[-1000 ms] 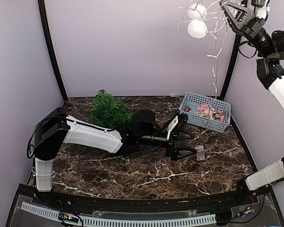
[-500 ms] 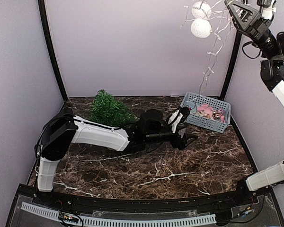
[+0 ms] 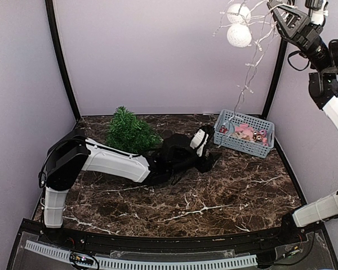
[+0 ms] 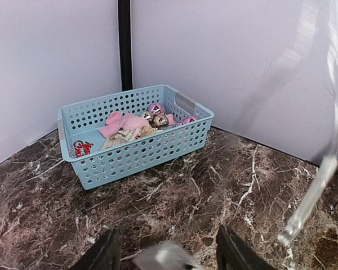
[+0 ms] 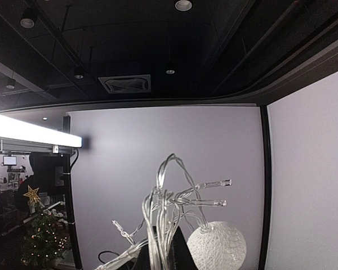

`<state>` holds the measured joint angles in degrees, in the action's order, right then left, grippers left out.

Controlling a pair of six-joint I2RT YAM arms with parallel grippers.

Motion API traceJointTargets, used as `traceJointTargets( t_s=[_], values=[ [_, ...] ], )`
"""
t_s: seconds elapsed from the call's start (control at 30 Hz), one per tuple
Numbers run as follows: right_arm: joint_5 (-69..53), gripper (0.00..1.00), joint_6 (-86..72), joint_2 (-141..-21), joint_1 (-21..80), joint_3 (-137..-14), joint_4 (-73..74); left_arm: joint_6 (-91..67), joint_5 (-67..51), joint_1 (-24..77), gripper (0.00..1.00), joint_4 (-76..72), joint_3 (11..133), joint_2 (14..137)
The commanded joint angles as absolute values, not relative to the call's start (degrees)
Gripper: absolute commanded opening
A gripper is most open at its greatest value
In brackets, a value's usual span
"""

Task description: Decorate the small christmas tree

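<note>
The small christmas tree (image 3: 128, 130) stands bare at the back left of the marble table. My left gripper (image 3: 209, 159) lies low just right of it. In the left wrist view this gripper (image 4: 169, 248) has its fingers (image 4: 104, 256) apart around a blurred grey-white piece (image 4: 166, 257), with a gap on each side. My right gripper (image 3: 286, 16) is high at the top right, shut on a clear light string (image 5: 169, 214) with white woven balls (image 3: 238, 35). The string (image 3: 249, 79) hangs down toward the basket.
A light-blue perforated basket (image 3: 263, 147) at the back right holds a pink bow (image 4: 124, 122), shiny baubles (image 4: 158, 119) and a red ornament (image 4: 83, 148). A clear strand end (image 4: 312, 194) dangles right of the left gripper. Purple walls close three sides.
My left gripper has drawn back left toward the tree and its fingers have narrowed. The small clear piece that hung in the air beside it no longer shows there. The right gripper shifted slightly sideways.
</note>
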<state>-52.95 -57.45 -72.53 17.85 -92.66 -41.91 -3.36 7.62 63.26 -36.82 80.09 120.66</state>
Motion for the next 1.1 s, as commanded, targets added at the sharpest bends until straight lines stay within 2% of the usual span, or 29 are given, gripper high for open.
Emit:
traceJointTargets(
  t_s=[0.0,0.13,0.2,0.3,0.47,0.53,0.57,0.6,0.63,0.67,0.7,0.73,0.8,1.07],
  values=[
    [-53.48,0.0,-58.18,-72.46,18.28,-92.77,-44.03,-3.46,9.21,63.28,0.55,-39.13,80.53,117.07],
    [-53.52,0.0,-58.51,-72.79,18.3,-92.38,-44.03,-3.62,8.62,63.28,0.52,-39.56,81.37,117.39],
    [-53.73,0.0,-58.7,-72.92,18.33,-92.29,-44.12,-3.48,5.31,63.28,0.57,-39.77,82.3,117.73],
    [-53.94,0.0,-58.67,-72.87,18.37,-92.2,-43.96,-3.24,-6.58,63.33,0.7,-41.5,82.74,118.25],
    [-54.05,0.0,-58.36,-72.35,18.37,-91.48,-43.48,-2.96,-19.96,63.37,0.76,-46.92,82.15,119.21],
    [-53.92,0.0,-58.36,-72.11,18.37,-91.07,-43.58,-2.71,-22.29,63.37,0.7,-45.84,83.86,120.05],
    [-53.88,0.0,-58.32,-72.05,18.37,-90.98,-43.59,-2.63,-22.84,63.37,0.62,-44.9,84.38,120.27],
    [-53.83,0.0,-58.23,-72.06,18.37,-90.97,-43.48,-2.48,-22.98,63.37,0.49,-44.64,84.97,120.55],
    [-53.87,0.0,-58.01,-71.99,18.37,-90.97,-43.24,-2.43,-22.96,63.41,0.43,-44.38,85.07,120.57],
    [-53.77,0.0,-57.56,-71.83,18.37,-90.97,-42.6,-2.32,-22.57,63.38,0.28,-44.25,84.92,120.54],
    [-53.41,0.0,-56.78,-71.62,18.36,-90.74,-41.7,-2.47,-21.92,63.42,0.21,-43.76,84.78,120.47],
    [-52.84,0.0,-55.74,-71.31,18.37,-90.42,-40.35,-2.55,-20.38,63.38,0.07,-43.54,84.17,120.14],
    [-51.25,0.0,-52.66,-70.27,18.37,-89.24,-36.75,-2.85,-17.6,63.41,0.0,-43.52,81.77,118.83],
    [-39.68,0.0,-37.87,-63.99,18.37,-81.34,-22.13,-2.42,-5.12,63.37,0.0,-42.5,63.28,104.03]
  ],
)
